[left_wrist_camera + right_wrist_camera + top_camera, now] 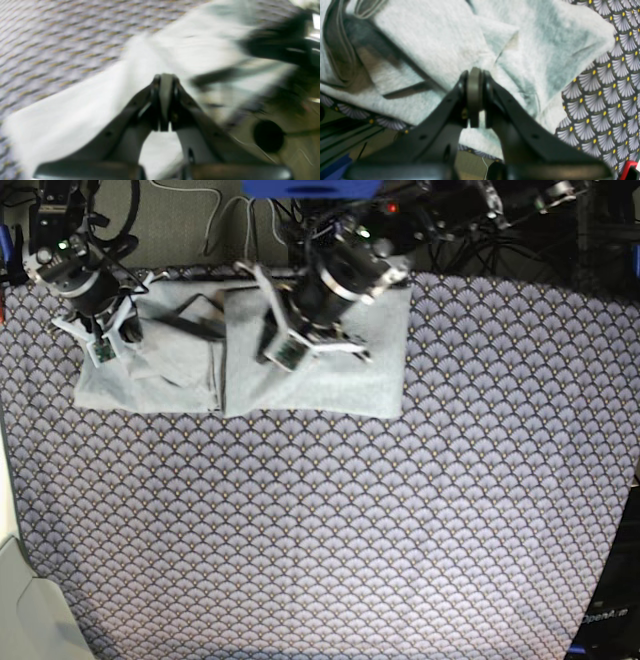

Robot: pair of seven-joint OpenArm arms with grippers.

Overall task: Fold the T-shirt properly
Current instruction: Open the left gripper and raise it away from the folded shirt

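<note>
- Left wrist: I see my left gripper (166, 82) with its fingers pressed together at centre frame, the shirt (100, 105) lying on the table below the tips. The picture is badly motion-blurred. The shirt fills the frame from 7 o'clock to 1 o'clock; the tablecloth (50, 37) shows at 10 o'clock. Dark smeared shapes at 2 to 3 o'clock I cannot identify.
- Right wrist: my right gripper (475, 75) is also closed, its tips meeting above a fold of the shirt (440, 45) at centre. A dark-trimmed edge of the shirt curls at 10 o'clock, and another dark trim line runs toward 8 o'clock. The fan-patterned tablecloth (607, 100) lies at 3 to 4 o'clock. A small red object (630, 170) sits at the corner at 5 o'clock. The table edge and floor show at 7 o'clock.
- Base: the shirt (330, 385) lies at 11 to 12 o'clock on the tablecloth (350, 530), near the far edge, bunched into two grey panels side by side with a crease between them. My left gripper (285, 352) is over the larger panel, close to that crease; my right gripper (102, 345) is at the outer end of the smaller panel at 10 o'clock. Cables (230, 210) trail beyond the table at 12 o'clock.
</note>
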